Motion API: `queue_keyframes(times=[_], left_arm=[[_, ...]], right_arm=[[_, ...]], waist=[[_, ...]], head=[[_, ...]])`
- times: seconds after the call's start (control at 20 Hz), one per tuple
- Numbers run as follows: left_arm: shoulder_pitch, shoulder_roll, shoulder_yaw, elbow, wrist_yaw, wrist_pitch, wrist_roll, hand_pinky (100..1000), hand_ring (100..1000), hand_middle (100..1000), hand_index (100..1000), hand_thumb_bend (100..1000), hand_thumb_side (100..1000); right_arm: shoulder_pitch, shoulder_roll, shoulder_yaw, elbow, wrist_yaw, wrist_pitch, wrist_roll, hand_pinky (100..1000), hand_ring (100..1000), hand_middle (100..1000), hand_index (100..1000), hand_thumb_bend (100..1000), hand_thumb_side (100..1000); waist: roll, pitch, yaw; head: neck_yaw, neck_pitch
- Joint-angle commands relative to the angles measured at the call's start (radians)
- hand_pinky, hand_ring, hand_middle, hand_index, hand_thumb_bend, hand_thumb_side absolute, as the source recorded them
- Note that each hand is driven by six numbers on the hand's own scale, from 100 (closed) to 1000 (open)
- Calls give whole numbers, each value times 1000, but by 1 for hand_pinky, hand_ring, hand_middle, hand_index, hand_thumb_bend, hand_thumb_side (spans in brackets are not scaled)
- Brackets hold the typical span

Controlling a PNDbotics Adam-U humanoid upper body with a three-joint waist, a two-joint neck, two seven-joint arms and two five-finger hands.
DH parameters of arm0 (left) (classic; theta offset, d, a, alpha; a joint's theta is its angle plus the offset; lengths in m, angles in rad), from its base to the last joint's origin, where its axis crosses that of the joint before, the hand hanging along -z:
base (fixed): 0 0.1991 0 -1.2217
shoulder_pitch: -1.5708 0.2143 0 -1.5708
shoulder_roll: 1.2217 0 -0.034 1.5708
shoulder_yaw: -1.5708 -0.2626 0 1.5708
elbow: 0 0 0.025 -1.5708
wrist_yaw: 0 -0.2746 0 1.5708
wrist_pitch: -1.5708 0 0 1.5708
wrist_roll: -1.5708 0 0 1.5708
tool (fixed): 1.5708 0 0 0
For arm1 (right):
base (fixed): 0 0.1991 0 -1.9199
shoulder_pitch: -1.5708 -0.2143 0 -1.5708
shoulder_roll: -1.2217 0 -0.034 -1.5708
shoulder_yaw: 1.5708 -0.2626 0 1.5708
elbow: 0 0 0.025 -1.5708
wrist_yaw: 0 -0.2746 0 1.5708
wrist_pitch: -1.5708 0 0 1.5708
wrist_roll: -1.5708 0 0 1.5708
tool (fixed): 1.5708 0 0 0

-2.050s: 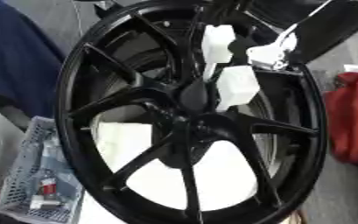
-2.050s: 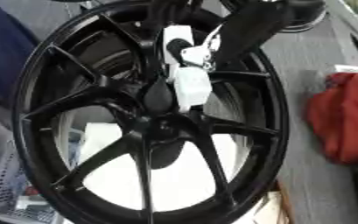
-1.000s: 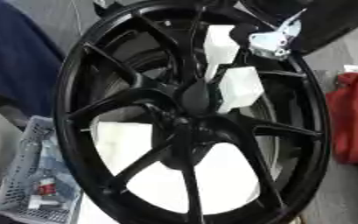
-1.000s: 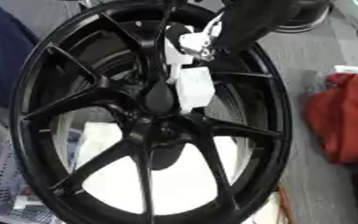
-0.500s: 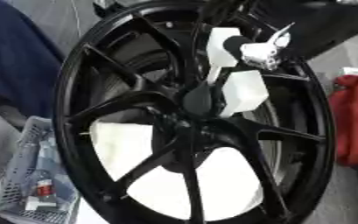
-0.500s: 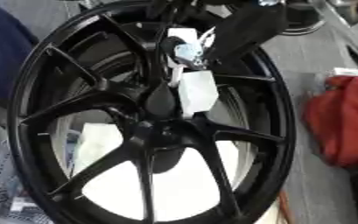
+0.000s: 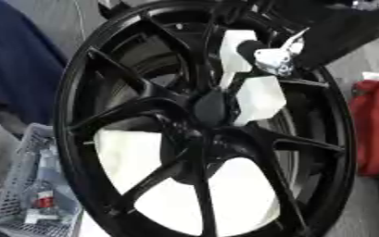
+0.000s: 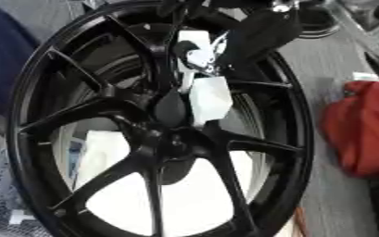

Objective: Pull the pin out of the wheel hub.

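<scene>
A large black multi-spoke wheel (image 7: 143, 106) fills both views, its hub (image 7: 200, 136) near the middle. My right hand (image 7: 275, 59) comes in from the upper right on a black arm (image 7: 338, 28). It hangs over the upper spokes, just above and right of the hub, with a silver part showing. A dark oval shape (image 8: 168, 109) sits right above the hub centre. I cannot tell whether that shape is the pin or part of the hand. White blocks (image 7: 261, 97) show in front of the spokes under the hand. My left hand does not show.
A grey mesh basket (image 7: 14, 185) with small items stands at the lower left. Red fabric (image 8: 363, 129) lies right of the wheel, and blue cloth (image 7: 14, 69) left of it. White sheets (image 7: 241, 194) show through the lower spokes.
My right hand has moved slightly to the left, over the wheel's upper spokes. The whole picture has also shifted a little, so the camera has moved.
</scene>
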Motion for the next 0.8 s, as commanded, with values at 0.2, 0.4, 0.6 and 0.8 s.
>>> queue_keyframes(times=[0.2, 0.4, 0.6, 0.8], left_arm=[[-7, 6, 0, -20, -7, 4, -2, 925, 536, 637, 791, 163, 985], [-8, 4, 0, -20, -8, 5, -2, 925, 536, 637, 791, 163, 987], [-8, 3, -1, -20, -10, 6, -3, 925, 536, 637, 791, 163, 988], [-8, 1, -1, -20, -11, 8, -3, 925, 536, 637, 791, 163, 989]], right_arm=[[-5, -16, -8, 14, 8, 0, 9, 837, 889, 861, 984, 100, 719], [-3, -16, -6, 26, 11, 0, 9, 840, 893, 866, 987, 100, 730], [1, -15, -8, 39, 25, -2, 9, 842, 896, 870, 993, 100, 720], [3, -12, -10, 50, 38, -5, 9, 844, 898, 873, 996, 100, 730]], waist=[[4, -11, 3], [1, -5, 4], [-2, 0, 6], [-4, 4, 8]], head=[[-1, -13], [-1, -14], [-2, -15], [-2, -19]])
